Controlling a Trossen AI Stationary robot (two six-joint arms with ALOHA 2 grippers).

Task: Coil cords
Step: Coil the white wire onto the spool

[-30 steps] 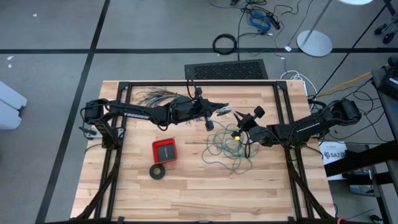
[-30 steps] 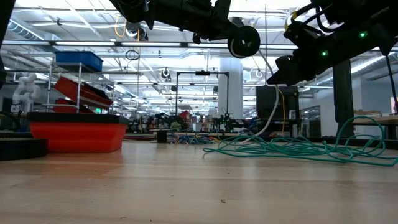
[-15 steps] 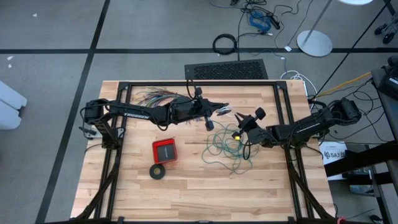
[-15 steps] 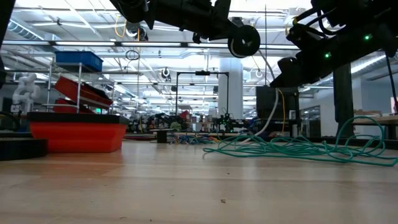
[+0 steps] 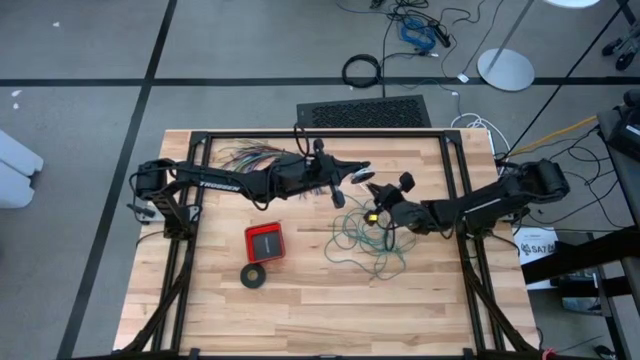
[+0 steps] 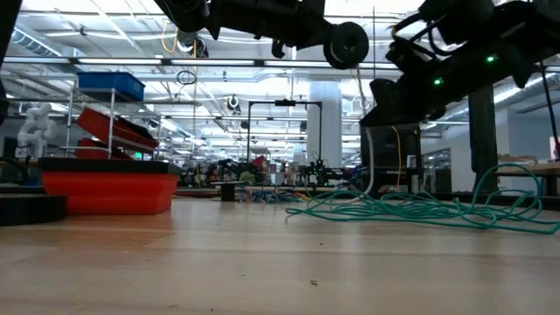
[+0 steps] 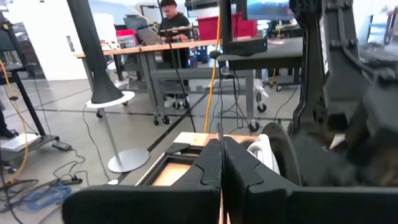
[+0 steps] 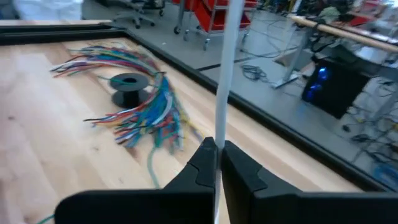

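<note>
From here I can read only one marking: white lettering along my left arm in the high view, which looks like the maker's name, TROSSEN. A white label beside the worktop's right edge carries dark print too small to read

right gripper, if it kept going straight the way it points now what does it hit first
Probably the black spool on the fanned many-coloured wires, which lies ahead of the right gripper, shut on the white cord. Depth is unclear, and in the high view the left gripper sits close to that line.
</note>
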